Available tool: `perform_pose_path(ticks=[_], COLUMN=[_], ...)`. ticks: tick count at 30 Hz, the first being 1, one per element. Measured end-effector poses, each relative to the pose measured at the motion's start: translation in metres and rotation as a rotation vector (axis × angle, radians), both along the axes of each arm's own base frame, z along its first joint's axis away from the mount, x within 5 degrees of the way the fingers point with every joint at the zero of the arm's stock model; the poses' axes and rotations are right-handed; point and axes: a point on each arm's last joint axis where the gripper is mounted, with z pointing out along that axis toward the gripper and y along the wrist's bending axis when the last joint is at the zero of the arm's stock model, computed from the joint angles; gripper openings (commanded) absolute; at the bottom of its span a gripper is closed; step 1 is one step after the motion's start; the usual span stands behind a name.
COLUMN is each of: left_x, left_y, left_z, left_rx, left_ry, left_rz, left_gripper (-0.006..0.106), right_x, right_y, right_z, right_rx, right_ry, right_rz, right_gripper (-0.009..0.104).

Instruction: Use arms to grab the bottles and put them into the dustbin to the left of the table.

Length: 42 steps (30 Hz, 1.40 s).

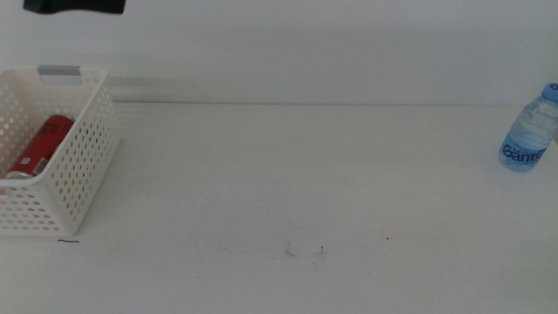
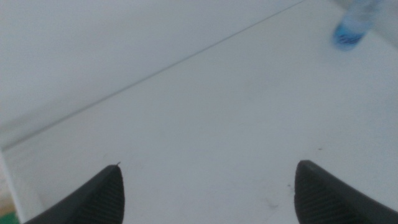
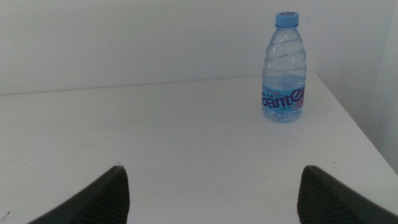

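Note:
The clear water bottle point(image 1: 529, 131) with blue cap and label stands upright at the table's far right edge. It also shows in the right wrist view point(image 3: 285, 68) and, blurred, in the left wrist view point(image 2: 351, 28). The red cola can point(image 1: 37, 146) lies inside the white dustbin point(image 1: 83, 166) at the left. My left gripper point(image 2: 208, 167) is open and empty over the white table point(image 1: 288, 174). My right gripper point(image 3: 212, 168) is open and empty, facing the water bottle from some way off. The yellow tea bottle is out of view.
A dark angular shape point(image 1: 74, 7) hangs at the picture's top left, above the dustbin. A few small specks point(image 1: 305, 251) lie near the table's front. The table's right edge point(image 3: 357, 127) runs close beside the water bottle.

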Motion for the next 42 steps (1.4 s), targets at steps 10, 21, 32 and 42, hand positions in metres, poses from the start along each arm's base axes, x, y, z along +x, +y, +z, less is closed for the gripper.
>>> perform_pose_path(ticks=[10, 21, 32, 42], left_x=[-0.108, -0.162, -0.161, -0.16], left_y=[-0.039, -0.022, -0.022, -0.022], left_z=[0.0, 0.004, 0.008, 0.009], left_rx=[-0.068, -0.162, -0.197, -0.209], left_ry=[0.006, -0.105, -0.147, -0.158], left_rz=[0.002, 0.051, 0.058, 0.063], left_gripper=[0.093, 0.093, 0.093, 0.093], right_x=[0.0, 0.0, 0.0, 0.0], right_y=[0.0, 0.0, 0.0, 0.0], right_z=[0.0, 0.0, 0.0, 0.001], right_rx=[0.0, 0.0, 0.0, -0.005], right_ry=[0.0, 0.0, 0.0, -0.008], right_rz=[0.0, 0.0, 0.0, 0.0], right_gripper=[0.081, 0.081, 0.081, 0.081])
